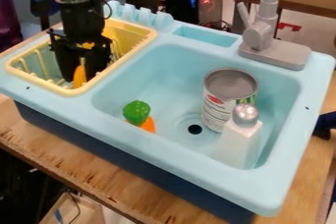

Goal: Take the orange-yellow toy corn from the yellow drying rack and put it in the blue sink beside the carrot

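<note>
The black gripper (pixel 81 70) hangs down into the yellow rack (pixel 46 84) at the left of the sink unit. Right at its lower end is an orange object (pixel 80 76), partly hidden by the gripper; whether it is held I cannot tell. In the light blue basin (pixel 164 78), a toy carrot with a green top (pixel 137 112) lies near the front left wall. A grey-topped can (pixel 223 98) stands at the basin's right side, and a white bottle with a silver cap (pixel 238 137) is in front of it, hiding part of the can.
A grey faucet (pixel 261 34) rises at the back right of the sink unit. The drain (pixel 195 129) is between the carrot and the bottle. Light blue upright prongs (pixel 138 15) line the edge behind the rack. A wooden table (pixel 98 171) carries the sink unit.
</note>
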